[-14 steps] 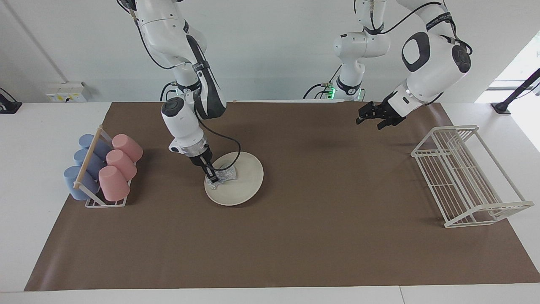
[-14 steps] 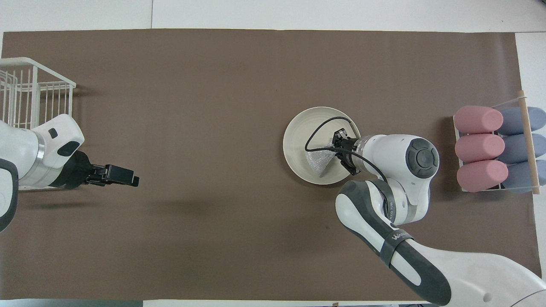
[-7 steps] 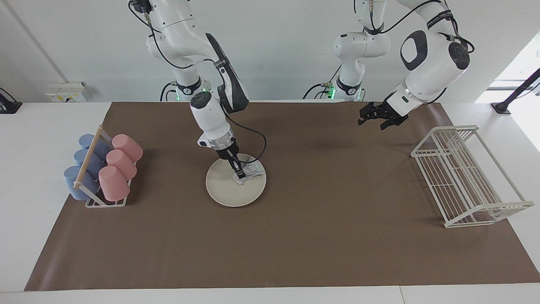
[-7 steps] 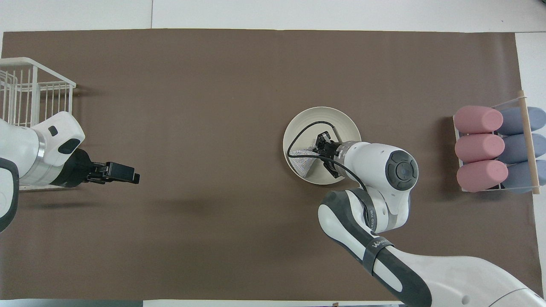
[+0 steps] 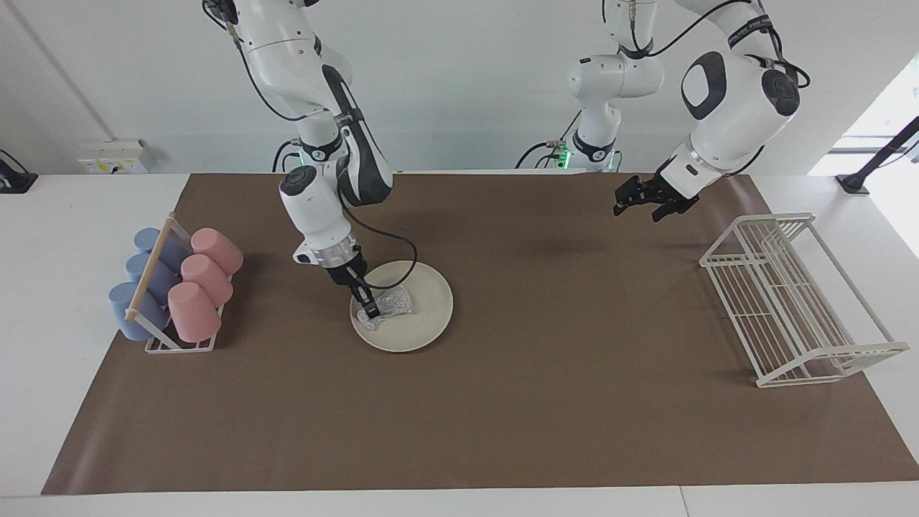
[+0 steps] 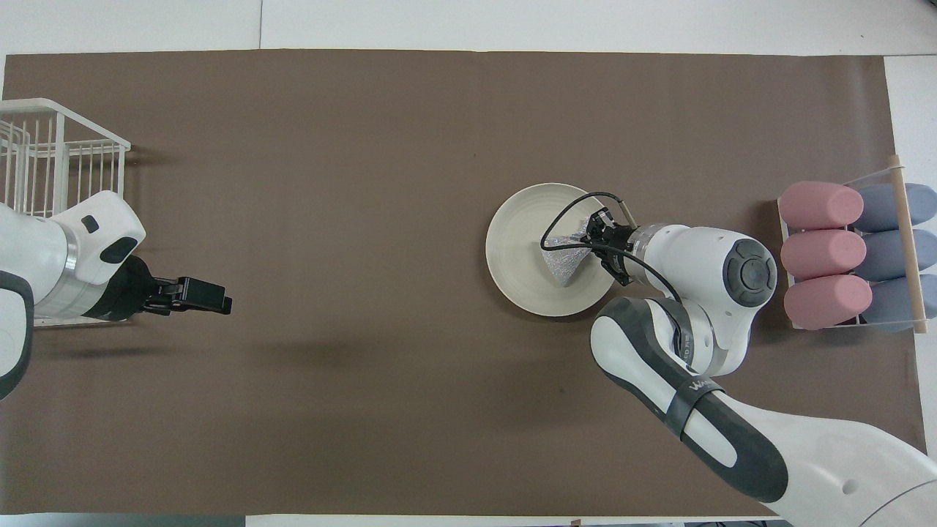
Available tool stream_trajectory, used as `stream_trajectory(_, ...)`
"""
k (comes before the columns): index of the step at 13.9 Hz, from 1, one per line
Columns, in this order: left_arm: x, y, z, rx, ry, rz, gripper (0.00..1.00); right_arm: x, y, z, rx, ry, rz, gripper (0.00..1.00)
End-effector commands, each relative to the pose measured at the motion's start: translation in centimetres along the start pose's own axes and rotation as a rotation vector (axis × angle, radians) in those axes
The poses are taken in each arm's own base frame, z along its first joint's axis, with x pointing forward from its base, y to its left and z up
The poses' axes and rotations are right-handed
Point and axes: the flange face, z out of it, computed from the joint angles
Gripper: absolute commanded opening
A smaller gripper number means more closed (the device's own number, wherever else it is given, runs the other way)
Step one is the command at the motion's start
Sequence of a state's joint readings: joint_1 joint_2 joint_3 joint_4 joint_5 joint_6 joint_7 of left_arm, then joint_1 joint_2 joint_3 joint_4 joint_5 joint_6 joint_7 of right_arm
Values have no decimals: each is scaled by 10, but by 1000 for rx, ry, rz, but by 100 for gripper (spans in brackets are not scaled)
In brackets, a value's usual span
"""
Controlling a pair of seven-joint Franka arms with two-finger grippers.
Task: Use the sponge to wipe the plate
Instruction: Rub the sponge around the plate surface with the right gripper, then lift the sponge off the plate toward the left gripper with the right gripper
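Broadly, by size, largest first:

Table: white, nearly all of its top was covered by a brown mat.

Right arm: it reached down from its base to the plate, a black cable looping from its wrist over the plate's rim.

Left arm: it waited, raised over the mat near the wire rack.

Wire rack: white, it stood at the left arm's end of the table, on the mat.

Cup rack: it sat at the right arm's end of the table with three pink cups and three blue cups lying on their sides in it.

Plate: cream-white and round, it lay flat on the mat, toward the right arm's end, between the cup rack and the middle of the table.

Left gripper: its fingers were spread apart and held nothing, hanging over bare mat beside the wire rack.

Right gripper: fingertips pinched tight on one edge of the sponge, tilted down onto the plate.

Sponge: glittery silver-white, it was pressed against the plate's surface, on the part toward the cup rack, gripped at the edge nearest the cup rack.
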State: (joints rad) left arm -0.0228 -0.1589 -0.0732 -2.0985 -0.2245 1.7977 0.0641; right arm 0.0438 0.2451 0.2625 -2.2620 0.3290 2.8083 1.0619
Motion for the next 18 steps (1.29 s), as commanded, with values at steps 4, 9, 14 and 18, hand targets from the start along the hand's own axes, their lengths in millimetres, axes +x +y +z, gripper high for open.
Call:
stream_trajectory(4, 3, 3, -6, 47, 24, -5, 100, -74, 12, 43, -79, -62, 98, 0)
stream_trajectory(9, 3, 3, -6, 47, 24, -5, 100, -85, -3, 29, -98, -83, 124, 0)
stream_trajectory(14, 3, 3, -6, 47, 22, -5, 100, -100, -56, -82, -197, -133, 193, 0)
stream_trajectory(18, 3, 9, -5, 43, 24, -14, 100, -130, -77, -158, -247, -93, 255, 0)
